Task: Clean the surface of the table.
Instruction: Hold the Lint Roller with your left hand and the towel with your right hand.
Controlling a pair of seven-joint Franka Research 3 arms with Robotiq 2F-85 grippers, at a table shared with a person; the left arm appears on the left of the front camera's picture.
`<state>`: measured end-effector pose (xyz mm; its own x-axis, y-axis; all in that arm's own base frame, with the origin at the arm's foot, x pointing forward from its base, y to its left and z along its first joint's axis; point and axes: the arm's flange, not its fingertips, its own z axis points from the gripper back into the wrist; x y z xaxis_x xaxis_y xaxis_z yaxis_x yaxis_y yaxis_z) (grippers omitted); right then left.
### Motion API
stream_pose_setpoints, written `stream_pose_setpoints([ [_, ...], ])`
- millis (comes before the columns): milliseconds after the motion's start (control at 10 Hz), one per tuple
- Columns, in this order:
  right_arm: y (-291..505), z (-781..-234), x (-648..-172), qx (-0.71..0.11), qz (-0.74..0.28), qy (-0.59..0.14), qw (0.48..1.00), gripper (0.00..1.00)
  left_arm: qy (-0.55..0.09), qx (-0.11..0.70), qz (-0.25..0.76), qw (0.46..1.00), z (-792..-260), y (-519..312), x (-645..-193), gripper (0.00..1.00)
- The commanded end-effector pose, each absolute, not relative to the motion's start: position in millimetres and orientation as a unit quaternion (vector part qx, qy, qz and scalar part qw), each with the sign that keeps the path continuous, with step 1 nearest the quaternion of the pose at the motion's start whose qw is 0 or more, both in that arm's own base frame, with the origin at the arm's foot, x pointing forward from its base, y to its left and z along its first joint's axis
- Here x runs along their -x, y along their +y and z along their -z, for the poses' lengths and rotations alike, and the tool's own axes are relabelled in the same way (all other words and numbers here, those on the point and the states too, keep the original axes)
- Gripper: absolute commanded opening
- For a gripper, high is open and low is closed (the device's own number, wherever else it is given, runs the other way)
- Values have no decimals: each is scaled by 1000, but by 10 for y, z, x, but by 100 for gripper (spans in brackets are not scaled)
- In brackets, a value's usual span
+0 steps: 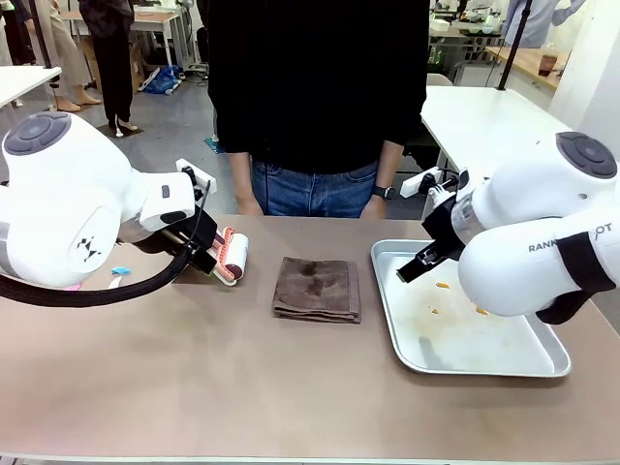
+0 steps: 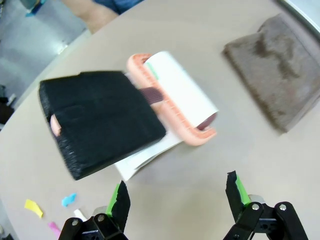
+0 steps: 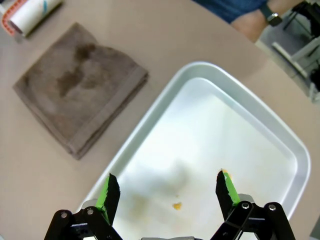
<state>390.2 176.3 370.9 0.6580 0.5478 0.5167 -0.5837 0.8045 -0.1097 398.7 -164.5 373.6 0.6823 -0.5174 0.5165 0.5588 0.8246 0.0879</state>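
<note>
Jaws are hard to read from the front: left gripper [image 1: 205, 255] by the roller [image 1: 232, 257] at mid-left, right gripper [image 1: 412, 269] over the tray [image 1: 557, 366]; table [image 1: 194, 387] fills the lower frame.

Left wrist: wide open, empty, scraps [image 2: 32, 207] lower left.

Right wrist: wide open, empty.

Cleaning looks barely started; next, probably, grip the roller.

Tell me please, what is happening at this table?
Nothing is held right now. The left gripper is open above a pink lint roller and a black brush-like block on the table, near small paper scraps. The right gripper is open above a silver tray with a few orange crumbs. A folded brown cloth lies between roller and tray. A person stands at the far side.
</note>
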Motion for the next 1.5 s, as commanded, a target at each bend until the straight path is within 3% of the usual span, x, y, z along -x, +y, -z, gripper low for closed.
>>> stream_pose_setpoints([
  [0, 1737, -3840, -3931, -90, -318, -267, 905, 100, -270, 77, 309, 908, -3904, -1565, -3988, 100],
  [200, 1714, -4155, -3832, -149, -312, -251, 904, 100, -255, 104, 323, 905, -4252, -1541, -3919, 100],
  [400, 1627, -4503, -3697, -245, -296, -213, 898, 100, -219, 171, 335, 900, -4658, -1524, -3811, 100],
  [600, 1431, -4801, -3504, -282, -213, -238, 905, 100, -180, 276, 329, 885, -4939, -1264, -3834, 100],
  [900, 952, -4976, -2836, -359, -169, -282, 873, 100, -241, 451, 270, 816, -5226, -460, -3728, 100],
  [1200, -29, -4973, -2431, -465, -39, -343, 815, 100, -275, 523, 168, 789, -5012, 344, -3589, 100],
  [1400, -713, -4845, -2453, -491, 33, -322, 809, 100, -297, 559, 108, 767, -4830, 909, -3524, 100],
])
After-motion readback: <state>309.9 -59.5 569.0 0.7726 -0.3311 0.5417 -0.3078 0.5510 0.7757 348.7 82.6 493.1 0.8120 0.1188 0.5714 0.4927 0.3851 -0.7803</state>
